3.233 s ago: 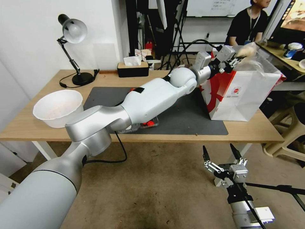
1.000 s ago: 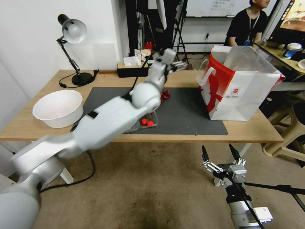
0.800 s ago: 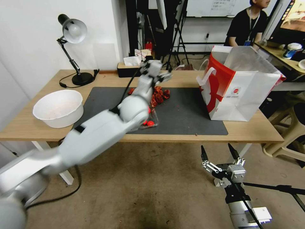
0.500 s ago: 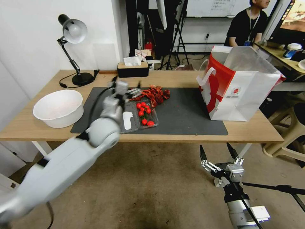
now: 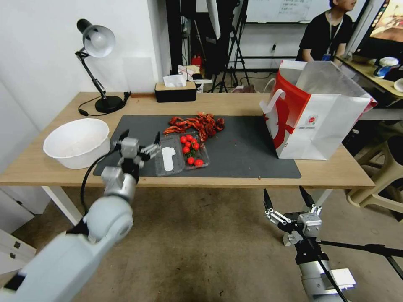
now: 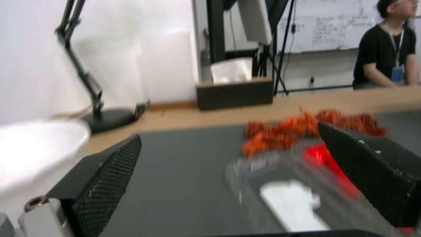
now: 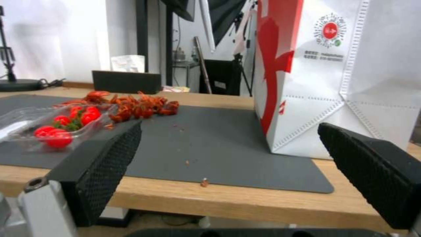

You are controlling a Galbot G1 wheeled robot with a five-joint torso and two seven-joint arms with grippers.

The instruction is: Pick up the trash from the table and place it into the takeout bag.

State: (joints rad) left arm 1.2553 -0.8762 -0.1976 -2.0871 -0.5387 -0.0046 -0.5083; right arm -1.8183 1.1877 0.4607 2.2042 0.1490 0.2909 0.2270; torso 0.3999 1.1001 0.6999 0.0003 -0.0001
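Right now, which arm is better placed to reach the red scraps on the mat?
Probably left. The left hand, open, hovers over the mat's near-left edge close to the red scraps; the right hand is held in front of the table.

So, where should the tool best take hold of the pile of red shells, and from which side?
Probably from above, at the thicker right end of the pile of red shells, closing across its short width. It lies low and loose on the mat, and the clear box of tomatoes blocks a low approach from the front.
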